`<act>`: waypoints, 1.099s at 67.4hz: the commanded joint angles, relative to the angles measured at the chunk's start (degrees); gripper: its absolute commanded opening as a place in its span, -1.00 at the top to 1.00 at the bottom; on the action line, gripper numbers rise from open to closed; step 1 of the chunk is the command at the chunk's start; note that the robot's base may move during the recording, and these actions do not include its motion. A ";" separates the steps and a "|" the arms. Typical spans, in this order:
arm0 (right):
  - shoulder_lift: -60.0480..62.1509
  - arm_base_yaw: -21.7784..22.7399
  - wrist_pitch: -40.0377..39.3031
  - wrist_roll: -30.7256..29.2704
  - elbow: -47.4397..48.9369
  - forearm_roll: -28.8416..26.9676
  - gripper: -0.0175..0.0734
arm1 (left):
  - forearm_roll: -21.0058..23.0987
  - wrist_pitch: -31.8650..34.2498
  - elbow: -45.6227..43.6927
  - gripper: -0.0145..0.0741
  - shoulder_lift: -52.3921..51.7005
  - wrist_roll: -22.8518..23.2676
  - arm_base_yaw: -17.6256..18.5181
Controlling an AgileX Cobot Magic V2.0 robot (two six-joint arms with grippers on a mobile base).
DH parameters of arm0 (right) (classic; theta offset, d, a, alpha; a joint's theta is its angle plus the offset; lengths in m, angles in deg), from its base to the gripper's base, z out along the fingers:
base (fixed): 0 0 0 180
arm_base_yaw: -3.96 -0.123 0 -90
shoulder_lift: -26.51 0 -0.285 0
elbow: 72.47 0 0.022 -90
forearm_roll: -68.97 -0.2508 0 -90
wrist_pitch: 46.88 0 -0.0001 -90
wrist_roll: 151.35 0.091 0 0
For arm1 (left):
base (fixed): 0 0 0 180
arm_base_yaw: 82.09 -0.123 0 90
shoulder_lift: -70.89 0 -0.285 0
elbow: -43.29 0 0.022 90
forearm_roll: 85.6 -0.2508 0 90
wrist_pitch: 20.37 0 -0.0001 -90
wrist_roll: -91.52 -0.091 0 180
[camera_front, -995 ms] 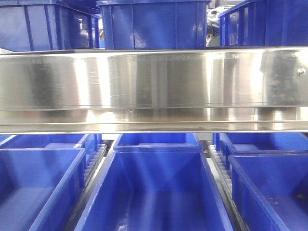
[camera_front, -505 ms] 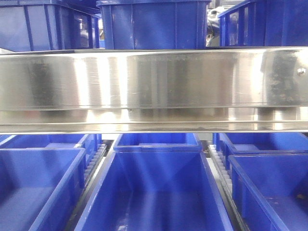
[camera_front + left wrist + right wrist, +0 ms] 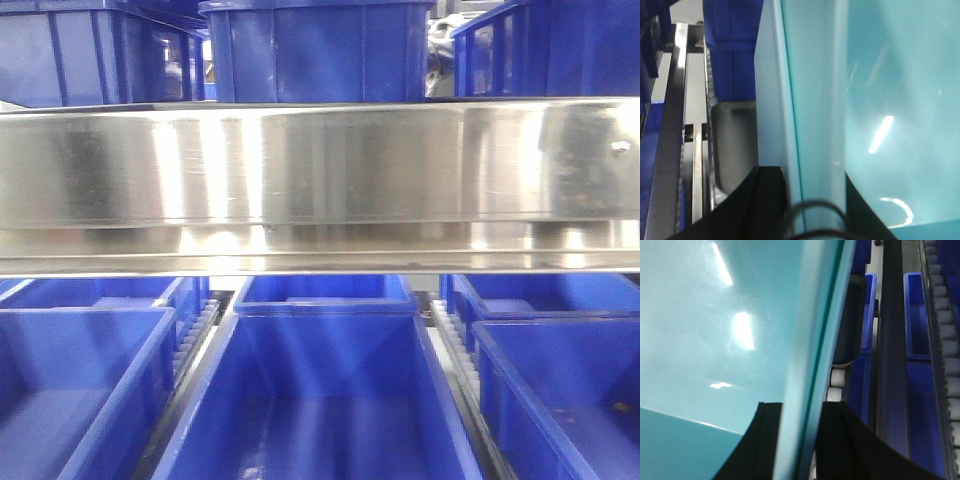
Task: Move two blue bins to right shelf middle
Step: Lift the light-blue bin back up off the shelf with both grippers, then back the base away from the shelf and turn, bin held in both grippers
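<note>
Front view: a steel shelf edge (image 3: 320, 170) runs across the whole frame. Blue bins on the upper shelf (image 3: 320, 50) stand above it. Below it, an open blue bin (image 3: 320, 400) sits in the middle lane with more bins either side, split by white roller strips (image 3: 195, 340). The arms show only in the wrist views. Left wrist view: the black left fingers (image 3: 765, 200) sit one on each side of a pale teal bin wall (image 3: 815, 100), both touching it and pinching it just under the rim. The wall's broad glossy face fills the right half of the frame. Left of it are a dark grey rounded piece (image 3: 732, 145), too close to identify, a blue bin (image 3: 732, 45) higher up, and steel rails (image 3: 670, 150) along the edge. Right wrist view: the right fingers (image 3: 850, 440) clamp a bin wall (image 3: 740, 315) the same way, with its face filling the left half. Cannot tell whether this is the same bin or a second one. To the right, seen only here, are a dark rail (image 3: 892, 340), low blue bins (image 3: 917, 315) and a line of white rollers (image 3: 945, 315). The gripped wall hangs beside and above this roller lane. Which shelf level it is cannot be told.
</note>
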 commanded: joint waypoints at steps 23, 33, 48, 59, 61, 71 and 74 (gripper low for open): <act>0.52 0.16 -2.67 -1.09 0.74 -0.92 0.97 | 4.33 9.54 -1.18 0.92 -1.40 0.84 0.11; 0.52 0.16 -2.67 -1.09 0.74 -0.92 0.97 | 4.33 9.54 -1.18 0.92 -1.40 0.84 0.11; 0.52 0.16 -2.67 -1.09 0.74 -0.92 0.97 | 4.33 9.54 -1.18 0.92 -1.40 0.84 0.11; 0.52 0.16 -2.67 -1.09 0.74 -0.92 0.97 | 4.33 9.54 -1.18 0.92 -1.40 0.84 0.11; 0.52 0.16 -2.67 -1.09 0.74 -0.92 0.97 | 4.33 9.54 -1.18 0.92 -1.40 0.84 0.11; 0.52 0.16 -2.67 -1.09 0.74 -0.92 0.97 | 4.33 9.54 -1.18 0.92 -1.40 0.84 0.11; 0.52 0.16 -2.67 -1.09 0.74 -0.92 0.97 | 4.33 9.54 -1.18 0.92 -1.40 0.84 0.11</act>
